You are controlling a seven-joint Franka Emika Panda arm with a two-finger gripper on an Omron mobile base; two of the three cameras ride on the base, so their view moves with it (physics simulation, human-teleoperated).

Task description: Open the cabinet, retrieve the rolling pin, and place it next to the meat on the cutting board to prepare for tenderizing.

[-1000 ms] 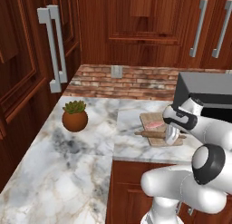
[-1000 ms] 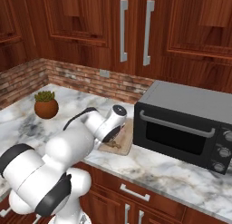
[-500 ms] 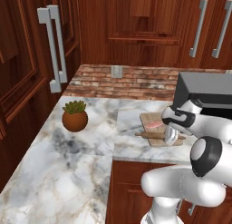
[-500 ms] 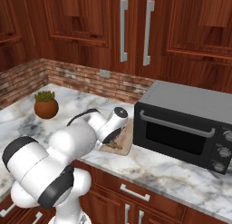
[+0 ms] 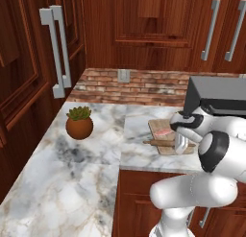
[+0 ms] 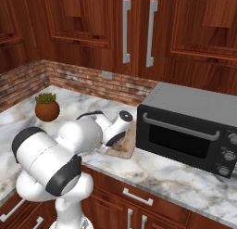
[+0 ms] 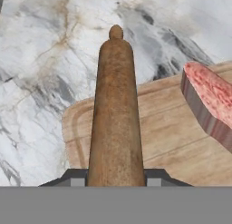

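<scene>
Looking at the hand [image 7: 116, 180], it's clamped near one end of the slim light-brown wooden rolling pin [image 7: 115, 114], stiff, fairly light, prone to rolling, sitting over the tan wooden cutting board [image 7: 163, 137] beside the pinkish-red raw meat slab [image 7: 210, 103].

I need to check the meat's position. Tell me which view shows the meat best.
The hand view: the meat fills its right side, lying on the cutting board beside the rolling pin. The left base view shows it as a small pink patch by the end effector. In the right base view the arm covers it.
</scene>
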